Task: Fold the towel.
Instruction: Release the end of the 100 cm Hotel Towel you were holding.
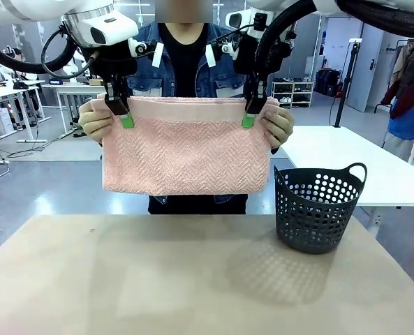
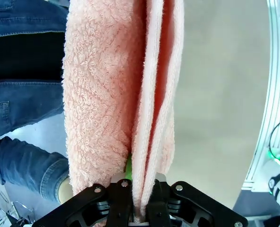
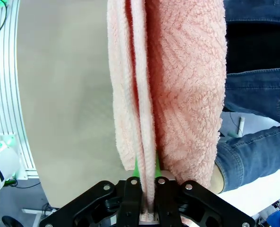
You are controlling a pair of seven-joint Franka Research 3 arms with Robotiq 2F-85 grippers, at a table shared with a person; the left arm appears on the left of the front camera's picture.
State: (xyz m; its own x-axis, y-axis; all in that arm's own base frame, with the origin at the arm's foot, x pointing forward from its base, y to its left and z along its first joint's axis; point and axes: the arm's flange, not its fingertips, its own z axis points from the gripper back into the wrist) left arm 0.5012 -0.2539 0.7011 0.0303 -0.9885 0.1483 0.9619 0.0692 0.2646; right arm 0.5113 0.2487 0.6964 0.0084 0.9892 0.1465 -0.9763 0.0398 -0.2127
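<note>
The salmon-pink towel (image 1: 186, 153) hangs folded in the air above the table's far side, its plain band along the top. My left gripper (image 1: 126, 120) is shut on its top left corner and my right gripper (image 1: 249, 119) is shut on its top right corner. A person's hands (image 1: 93, 118) also hold the towel's upper corners just outside my fingers. In the left wrist view the towel (image 2: 121, 94) drops away in layers from between my fingers (image 2: 123, 187). The right wrist view shows the towel (image 3: 173, 85) pinched the same way in my gripper (image 3: 147, 182).
A dark grey perforated basket (image 1: 318, 209) with a handle stands on the beige table (image 1: 158, 279) at the right. The person stands behind the table's far edge, right behind the towel. A white table (image 1: 360, 167) lies beyond at the right.
</note>
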